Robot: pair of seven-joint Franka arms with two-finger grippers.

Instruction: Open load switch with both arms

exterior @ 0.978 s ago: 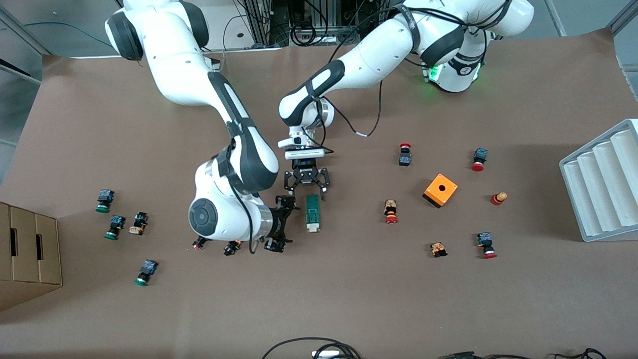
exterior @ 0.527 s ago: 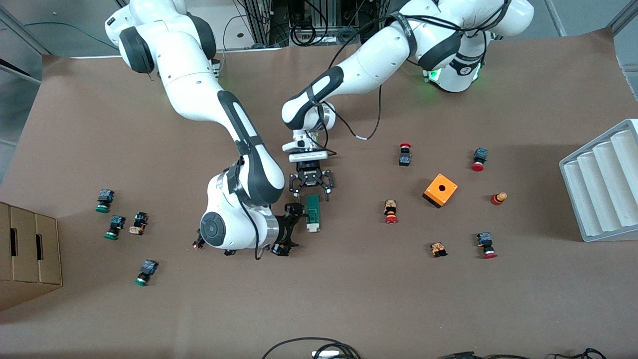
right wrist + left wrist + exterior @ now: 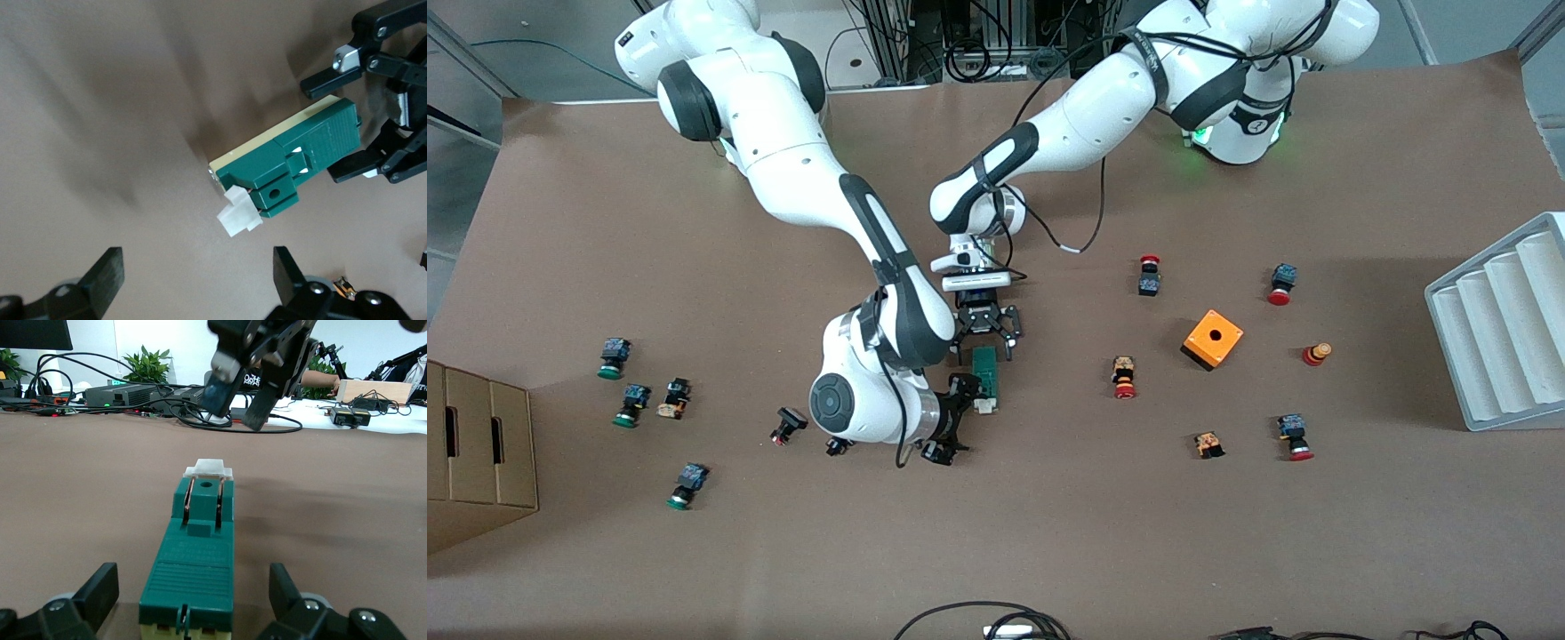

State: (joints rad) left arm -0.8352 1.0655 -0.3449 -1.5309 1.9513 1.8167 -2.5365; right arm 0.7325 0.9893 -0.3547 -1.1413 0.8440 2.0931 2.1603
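The load switch [image 3: 985, 378] is a dark-green bar lying flat mid-table, its white tab [image 3: 984, 407] at the end nearer the front camera. My left gripper [image 3: 985, 340] is open, and its fingers flank the switch's other end without touching it. In the left wrist view the switch [image 3: 197, 547] runs away from that gripper [image 3: 191, 600]. My right gripper [image 3: 958, 420] is open beside the tab end, with nothing between its fingers. The right wrist view shows the switch [image 3: 300, 160] and the tab [image 3: 237, 213] lying off from the right gripper [image 3: 198, 277], over bare table.
An orange cube [image 3: 1213, 338] and several red-capped buttons [image 3: 1124, 377] lie toward the left arm's end, by a white rack [image 3: 1503, 329]. Green-capped buttons [image 3: 631, 404] and a cardboard box [image 3: 476, 453] are at the right arm's end. Two small buttons [image 3: 787, 427] lie by the right wrist.
The right arm has swung toward the switch, bringing its gripper beside the white tab end. The left gripper has edged slightly closer over the switch's other end. Both stayed open.
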